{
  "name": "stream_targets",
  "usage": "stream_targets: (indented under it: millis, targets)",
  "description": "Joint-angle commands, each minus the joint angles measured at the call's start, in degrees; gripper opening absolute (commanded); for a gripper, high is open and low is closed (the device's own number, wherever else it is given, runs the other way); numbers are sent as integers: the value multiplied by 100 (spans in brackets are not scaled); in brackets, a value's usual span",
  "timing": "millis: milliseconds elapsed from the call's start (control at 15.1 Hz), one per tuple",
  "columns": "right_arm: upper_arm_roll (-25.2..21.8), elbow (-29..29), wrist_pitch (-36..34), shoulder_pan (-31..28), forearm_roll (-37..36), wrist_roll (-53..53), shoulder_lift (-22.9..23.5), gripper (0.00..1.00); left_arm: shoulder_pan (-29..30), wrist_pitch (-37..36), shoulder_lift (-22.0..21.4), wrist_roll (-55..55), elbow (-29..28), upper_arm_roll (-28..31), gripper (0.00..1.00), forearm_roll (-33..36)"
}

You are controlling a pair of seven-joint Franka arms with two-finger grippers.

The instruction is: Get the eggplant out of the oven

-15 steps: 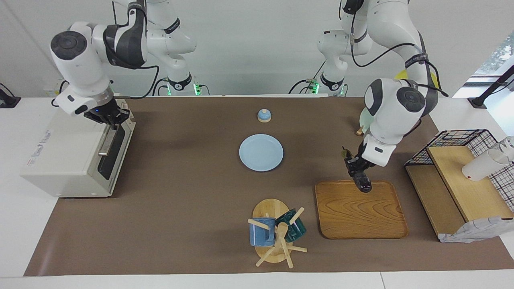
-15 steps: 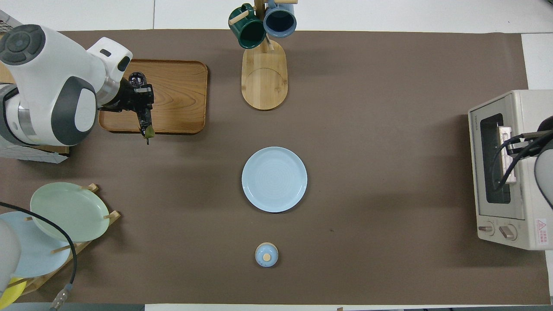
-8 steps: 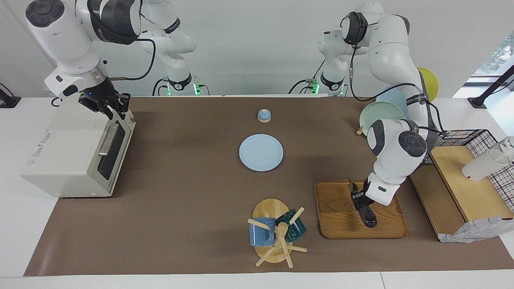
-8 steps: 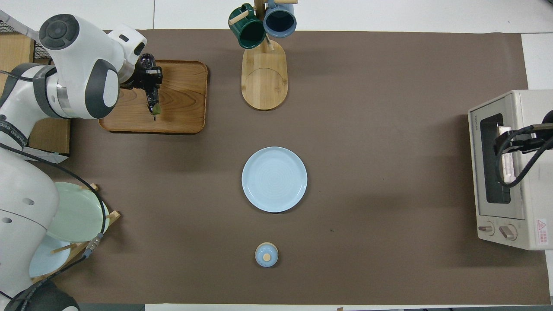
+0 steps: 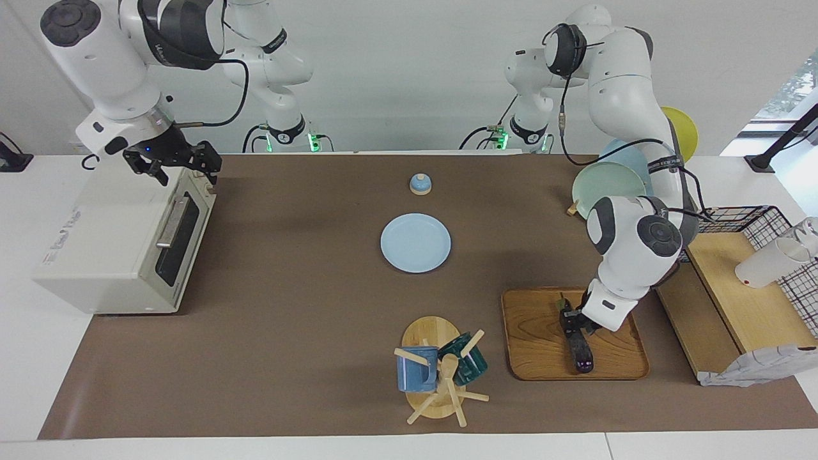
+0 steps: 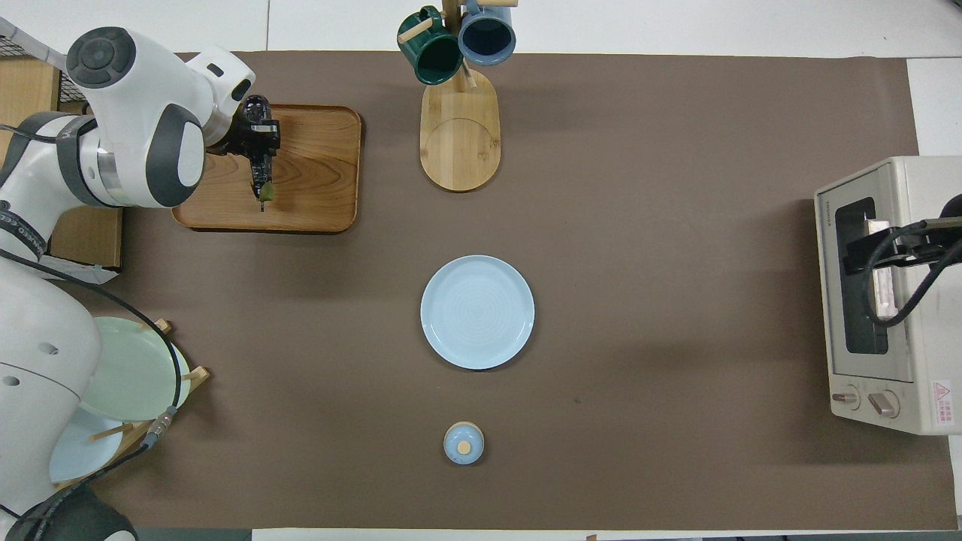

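purple eggplant (image 5: 578, 342) is lying on the wooden tray (image 5: 530, 332), long axis running away from the robots, left gripper (image 5: 571, 324) opening around its stem half. right gripper (image 5: 172, 163), fingers spread and empty, is hovering over the shut oven (image 5: 105, 249).

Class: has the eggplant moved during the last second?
Yes. The eggplant, held by the left tool, went from over the wooden tray's robot-side edge down onto it.

Two glossy white arms with rounded links, dark grey joint caps and bands; black cables loop along them; black hands; green lights glow at both bases
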Motion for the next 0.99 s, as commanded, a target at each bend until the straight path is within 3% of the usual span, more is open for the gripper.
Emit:
stream_targets:
  millis: [0, 330, 726, 925]
  targets:
    - [-74, 112, -118, 15, 122, -17, 58, 100, 79, -78, -336, 14, -129, -35, 100, 46]
    - [-47, 279, 5, -82, 60, -17, 225, 100, 150, -876, -1205, -30, -129, -17, 100, -6]
    - [-56, 288, 23, -82, 157, -17, 216, 100, 202, -2659, -2638, -21, -137, -17, 100, -6]
    - [-38, 350, 23, -56, 140, -26, 207, 100, 194, -3521, -3148, -12, -181, -17, 100, 2]
